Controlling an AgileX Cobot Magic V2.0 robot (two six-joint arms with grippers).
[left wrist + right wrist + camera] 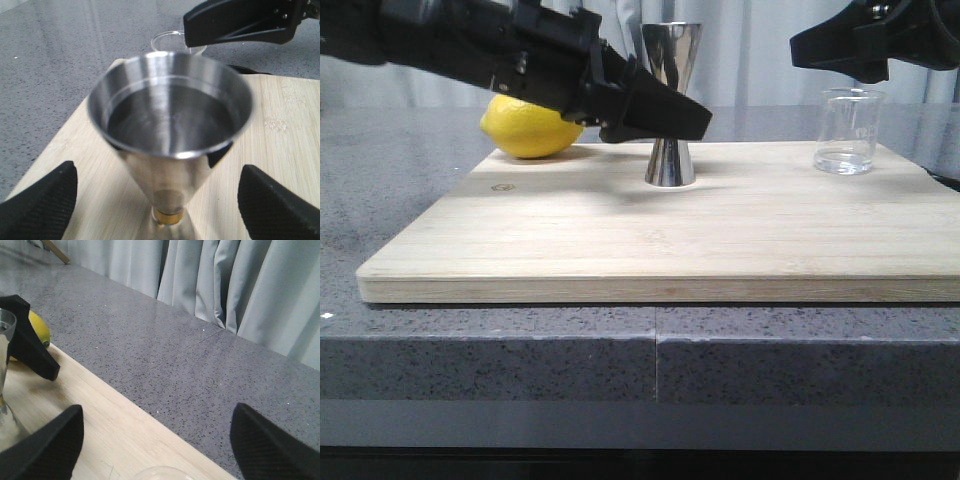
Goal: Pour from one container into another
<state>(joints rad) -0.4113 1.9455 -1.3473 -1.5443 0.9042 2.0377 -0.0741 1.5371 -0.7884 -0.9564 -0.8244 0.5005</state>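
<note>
The steel jigger (669,100) stands upright at the back middle of the wooden board (650,235); its gold waist band (168,216) shows in the left wrist view. My left gripper (680,115) is open, its fingers (40,200) standing wide on both sides of the jigger (170,115) without touching it. The clear glass beaker (847,130) stands at the board's back right with a little clear liquid at its bottom. My right gripper (810,48) hovers open just above and left of the beaker, whose rim (160,473) shows between its fingers (45,445).
A yellow lemon (530,125) lies at the board's back left, behind my left arm. The board rests on a grey speckled counter (520,350), and grey curtains (225,280) hang behind it.
</note>
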